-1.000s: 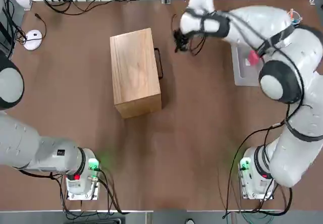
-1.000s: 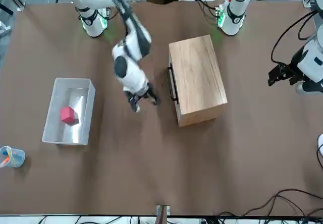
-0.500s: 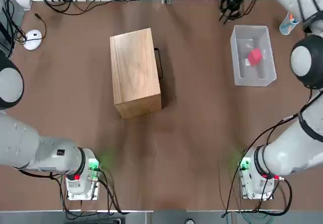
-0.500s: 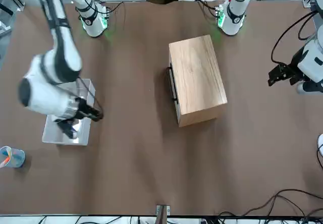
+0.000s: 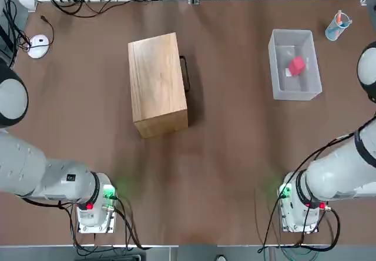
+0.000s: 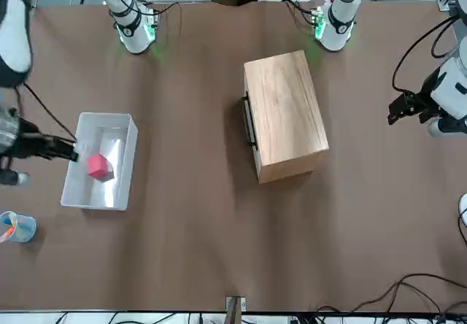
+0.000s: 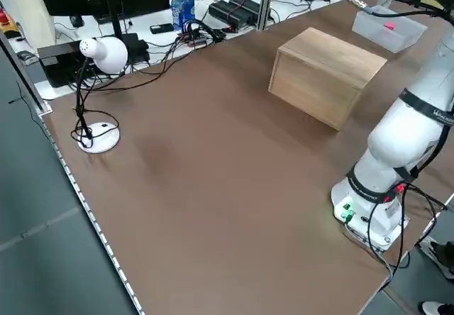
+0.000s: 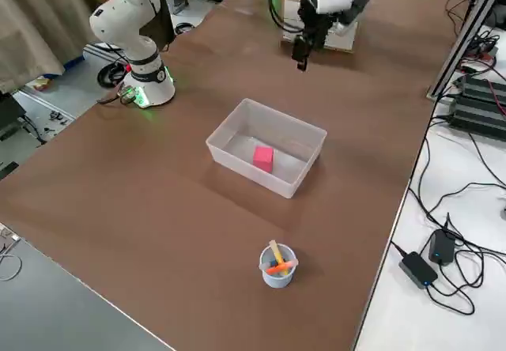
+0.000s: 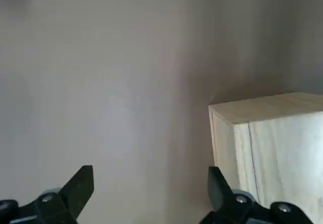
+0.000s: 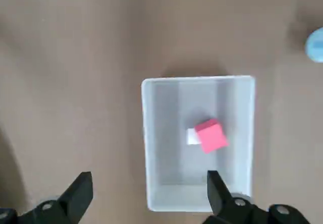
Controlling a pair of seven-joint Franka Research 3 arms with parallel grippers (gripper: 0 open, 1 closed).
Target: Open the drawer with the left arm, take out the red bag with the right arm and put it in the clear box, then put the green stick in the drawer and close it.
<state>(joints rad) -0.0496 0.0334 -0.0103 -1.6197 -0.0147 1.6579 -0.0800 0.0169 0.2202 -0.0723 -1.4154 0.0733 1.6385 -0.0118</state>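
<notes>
The light-wood cabinet [image 5: 155,82] stands mid-table, and its drawer is shut, the black handle [image 5: 185,74] facing the right arm's side. Inside the clear box [image 5: 273,61] at the far right lies the red bag [image 5: 296,66]. My right gripper [image 10: 149,183] hangs open and empty high over the table, with the box [image 10: 146,148] and the bag [image 10: 211,135] beyond it. My left gripper [image 9: 150,178] is open and empty, held up to the left of the cabinet [image 9: 272,133]; the front view also shows this left gripper [image 6: 408,106]. The green stick is out of view.
A small bluish cup [image 5: 336,27] with pens stands at the far right corner, beyond the box. A white desk lamp [image 7: 103,52] and its round base [image 5: 38,46] stand at the far left. Cables run along the far edge. Both arm bases sit at the near edge.
The right arm swung from the cabinet's handle side, past the clear box, to the table's right edge, and its jaws opened. The red bag stayed in the box. The left arm held still.
</notes>
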